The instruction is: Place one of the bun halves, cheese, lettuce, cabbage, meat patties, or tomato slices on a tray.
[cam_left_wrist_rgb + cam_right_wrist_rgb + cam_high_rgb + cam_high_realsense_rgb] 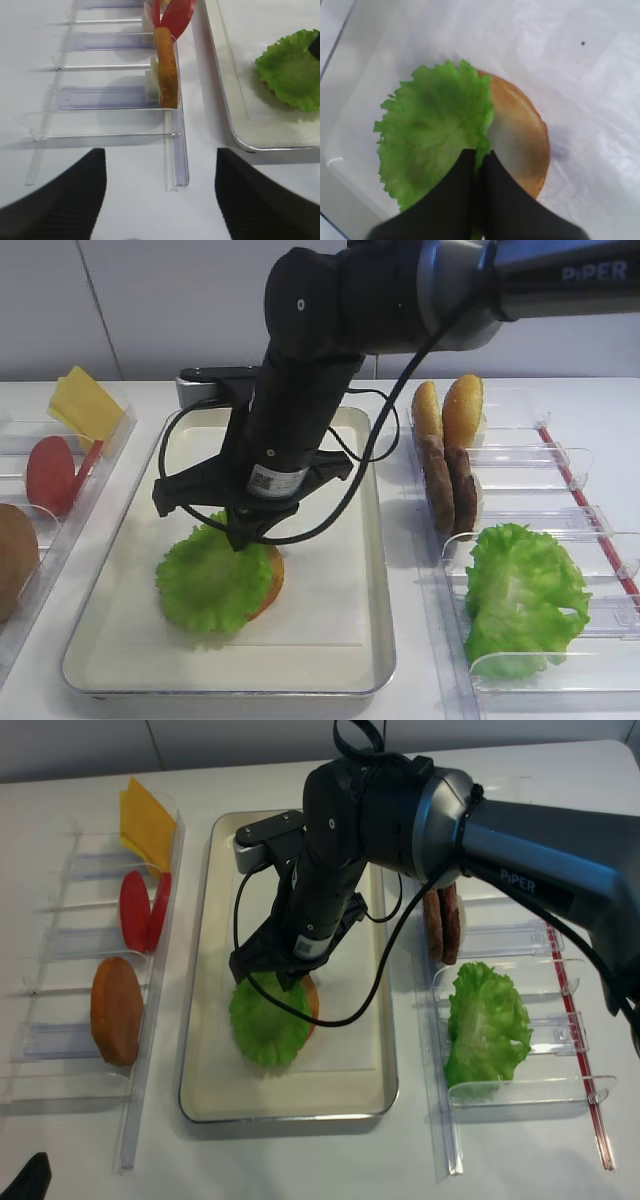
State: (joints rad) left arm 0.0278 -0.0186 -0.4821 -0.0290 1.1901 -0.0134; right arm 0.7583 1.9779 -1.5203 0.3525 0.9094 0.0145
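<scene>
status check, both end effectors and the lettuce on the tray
Right end effector shut on flat frilly green lettuce leaf, leaf half over golden-brown bun half on cream rectangular tray. Left end effector open, empty, beside the tray. Nothing in the way.

The lettuce (210,578) lies on a bun half (270,580) in the tray (340,640), between two bins (560,540).
</scene>
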